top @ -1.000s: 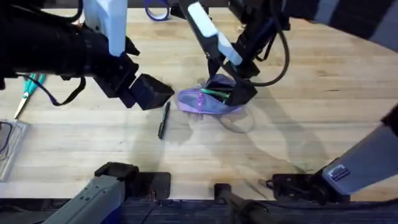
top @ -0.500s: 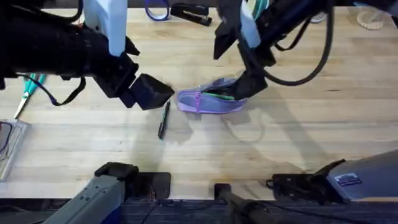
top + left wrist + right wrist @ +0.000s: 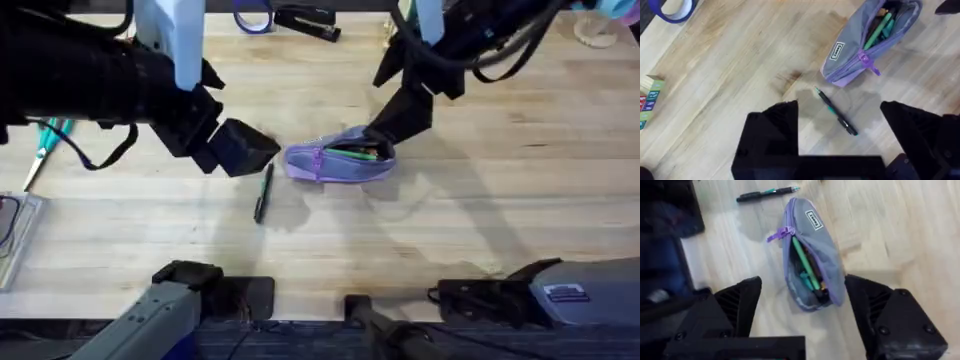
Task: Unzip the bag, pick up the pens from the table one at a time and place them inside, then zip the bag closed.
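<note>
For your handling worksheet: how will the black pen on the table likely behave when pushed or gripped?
The black pen looks slim and round, so it would probably roll on the smooth table. It seems light and stiff, and may slip between wide-open fingers.

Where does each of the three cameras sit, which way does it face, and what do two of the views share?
Overhead: fixed above the arm bases, looking down and forward over the table; both arms show.
Left wrist: on the left arm, looking down at the black pen and the open bag; the left gripper is open.
Right wrist: on the right arm, above the bag; the right gripper is open.
Shared: both wrist views show bag, green pen inside, and black pen.
</note>
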You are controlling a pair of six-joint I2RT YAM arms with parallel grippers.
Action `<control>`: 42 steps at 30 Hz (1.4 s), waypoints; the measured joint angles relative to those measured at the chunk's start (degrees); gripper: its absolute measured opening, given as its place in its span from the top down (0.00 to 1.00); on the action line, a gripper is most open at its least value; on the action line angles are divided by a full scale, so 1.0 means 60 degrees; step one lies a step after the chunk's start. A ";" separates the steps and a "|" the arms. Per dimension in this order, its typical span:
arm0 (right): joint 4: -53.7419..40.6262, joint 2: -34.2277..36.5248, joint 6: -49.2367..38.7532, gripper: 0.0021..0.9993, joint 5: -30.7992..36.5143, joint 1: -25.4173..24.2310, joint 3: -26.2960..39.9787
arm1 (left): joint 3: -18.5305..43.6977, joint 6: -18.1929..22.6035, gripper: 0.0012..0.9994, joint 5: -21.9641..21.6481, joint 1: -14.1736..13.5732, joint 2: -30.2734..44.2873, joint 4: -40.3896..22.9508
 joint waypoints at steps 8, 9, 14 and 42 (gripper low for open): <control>-0.0131 -0.0040 0.2369 0.00 0.0356 -0.0012 0.0000 | 0.0000 -0.0016 0.01 0.0000 0.0000 0.0000 -0.0008; -0.0135 -0.0040 0.2664 0.00 0.0573 -0.0012 0.0000 | 0.0000 -0.0094 0.01 -0.0003 0.0000 0.0000 -0.0005; -0.0196 -0.0040 0.3742 0.00 0.1713 -0.0012 0.0073 | 0.0000 -0.1187 0.01 -0.0572 0.0000 0.0000 -0.0005; -0.0188 -0.0040 0.4230 0.00 0.2668 -0.0012 0.0637 | 0.0000 -0.4921 0.00 -0.1322 0.0000 0.0325 -0.1662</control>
